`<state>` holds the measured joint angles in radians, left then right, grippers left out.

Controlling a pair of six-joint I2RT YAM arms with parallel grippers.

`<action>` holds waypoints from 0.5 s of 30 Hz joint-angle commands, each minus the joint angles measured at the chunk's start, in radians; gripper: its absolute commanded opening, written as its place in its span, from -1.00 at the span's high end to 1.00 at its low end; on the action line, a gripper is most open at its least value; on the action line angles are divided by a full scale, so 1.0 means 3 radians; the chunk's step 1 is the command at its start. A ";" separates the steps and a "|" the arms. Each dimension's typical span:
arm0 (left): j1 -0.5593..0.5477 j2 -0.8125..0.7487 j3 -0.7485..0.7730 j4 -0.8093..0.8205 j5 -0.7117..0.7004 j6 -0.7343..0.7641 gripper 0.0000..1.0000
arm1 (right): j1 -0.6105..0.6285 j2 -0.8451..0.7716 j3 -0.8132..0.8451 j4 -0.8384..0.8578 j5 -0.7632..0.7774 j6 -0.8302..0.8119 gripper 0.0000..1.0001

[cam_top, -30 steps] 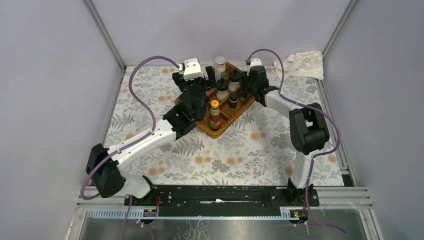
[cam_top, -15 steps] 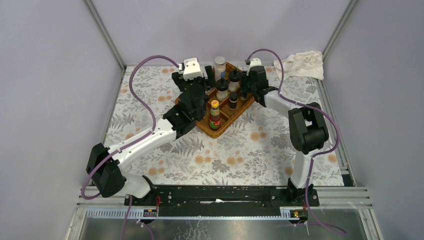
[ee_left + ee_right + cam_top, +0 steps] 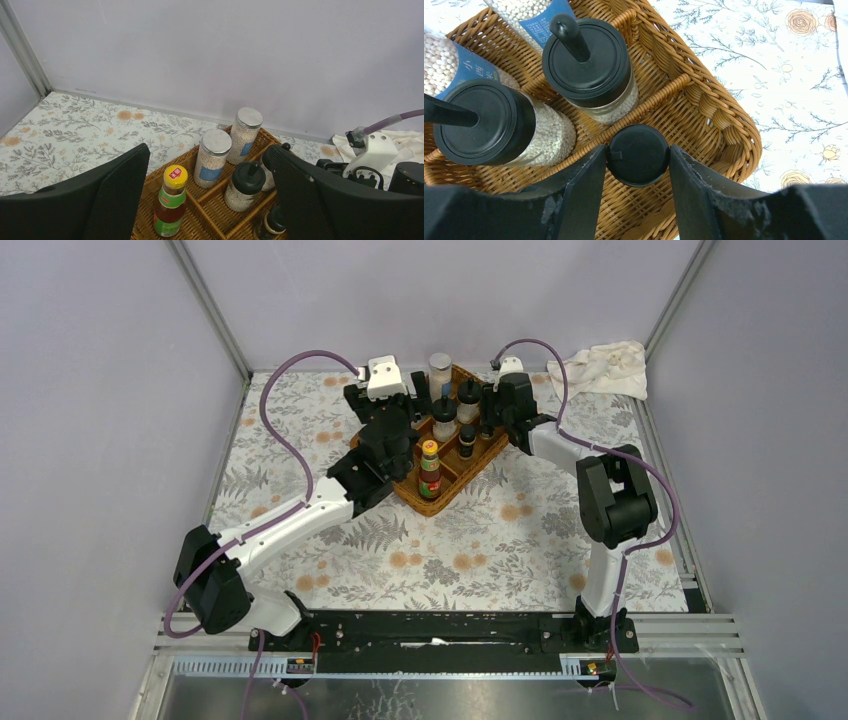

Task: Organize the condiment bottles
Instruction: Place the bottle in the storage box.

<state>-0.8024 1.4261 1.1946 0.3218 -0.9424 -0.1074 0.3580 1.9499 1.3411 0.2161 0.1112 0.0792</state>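
Top external view, stock by size.

1. Tabletop (image 3: 470, 540), floral print. It lies beneath both end effectors.
2. Wicker tray (image 3: 437, 502), brown, divided into compartments. It sits directly under the right end effector (image 3: 637, 148) and ahead of and below the left end effector (image 3: 205, 148). Every bottle listed stands upright inside it.
3. Cloth (image 3: 600, 370), white, crumpled. It is at the far corner, beyond and to the right of the right end effector, well apart from it.
4. Left end effector: fingers spread wide with nothing between them, poised at the tray's left side.
5. Right end effector: drawn narrow onto the small black-capped bottle (image 3: 638, 155), one finger against each side of the cap.
6. Shakers, two, white contents, blue labels, silver lids. One (image 3: 213, 157) stands straight ahead of the left end effector. The other (image 3: 243, 135) stands just beyond it, slightly right, at the tray's far end.
7. Black-lidded jars, two, pale contents, each with a black stem on the lid. One (image 3: 589, 65) is just beyond the right end effector's fingers. The other (image 3: 489, 125) is to their left, in the neighbouring compartment.
8. Sauce bottle (image 3: 170, 205), yellow cap, green neck. It is ahead of the left end effector, close by its left finger.
9. Small black-capped bottle: between the right fingers, in the compartment beside the tray's curved rim.
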 commanded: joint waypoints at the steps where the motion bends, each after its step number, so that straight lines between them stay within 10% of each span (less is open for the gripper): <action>1: 0.0021 0.0027 -0.0008 0.0120 -0.0051 -0.0072 -0.87 | 0.0023 0.0004 -0.0047 -0.0025 0.0011 -0.0025 -0.20; 15: 0.0024 0.0026 0.0010 0.0091 -0.0054 -0.0089 -0.88 | 0.0021 -0.0029 -0.0023 -0.0035 -0.0015 -0.0043 -0.68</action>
<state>-0.8021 1.4261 1.1946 0.3218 -0.9424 -0.1207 0.3580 1.9499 1.3258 0.2039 0.1116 0.0780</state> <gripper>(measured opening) 0.938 0.834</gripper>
